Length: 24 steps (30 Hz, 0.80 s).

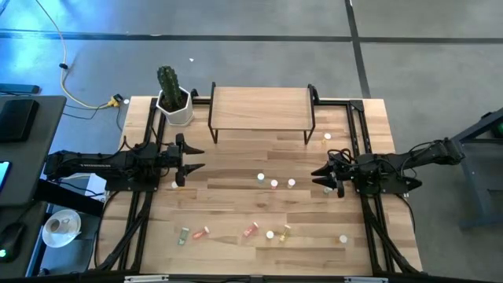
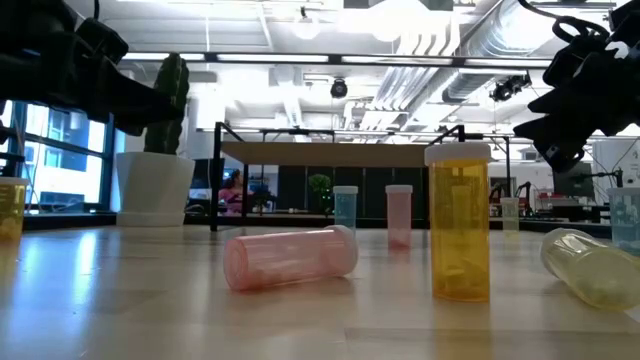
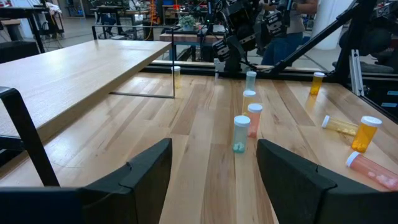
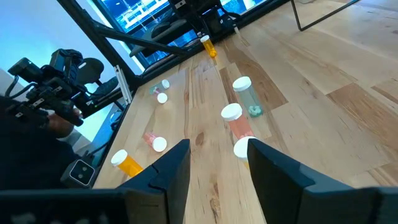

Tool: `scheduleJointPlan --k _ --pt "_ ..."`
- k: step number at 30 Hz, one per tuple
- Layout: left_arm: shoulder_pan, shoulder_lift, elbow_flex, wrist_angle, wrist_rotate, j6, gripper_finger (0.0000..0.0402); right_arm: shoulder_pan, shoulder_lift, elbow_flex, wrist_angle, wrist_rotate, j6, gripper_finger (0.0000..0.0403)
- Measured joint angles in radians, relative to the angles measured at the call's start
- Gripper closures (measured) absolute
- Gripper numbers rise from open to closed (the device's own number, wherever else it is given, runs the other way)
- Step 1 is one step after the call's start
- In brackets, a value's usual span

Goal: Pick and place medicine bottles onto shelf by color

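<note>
1. Left gripper (image 1: 195,157) is hovering just off the shelf's (image 1: 259,106) left front leg, fingers (image 3: 146,171) spread wide and holding nothing; it is pointing down a row of three upright bottles (image 1: 274,183) standing in front of the shelf.
2. Right gripper (image 1: 323,176) is sitting past the far end of that row, near the shelf's right front leg, fingers (image 4: 176,165) about half apart with nothing between them.
3. Shelf top is bare; no bottle is on it yet. The rest are scattered further out from the shelf, some lying down (image 1: 250,230), some upright (image 1: 343,237); one is standing by the right front leg (image 1: 328,137).
4. Risk: both grippers are facing the same row, so reaching in together is likely to cause a clash or a knocked bottle.
5. Risk: the row's bottles are standing close, so wide fingers going for one are liable to tip its neighbour.
6. Risk: lying bottles are round and probably rolling away under a side push.
7. Risk: the pale bodies are looking alike, so colour sorting could be going wrong.
8. Risk: the shelf edge is catching a bottle carried low.
</note>
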Motion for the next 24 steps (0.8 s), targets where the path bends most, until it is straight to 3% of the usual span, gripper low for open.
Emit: scheduleJointPlan --k 24 --pt "0.000 0.000 0.000 0.017 0.000 -0.003 0.0176 0.000 0.000 0.000 0.000 0.000 0.000 0.0251"
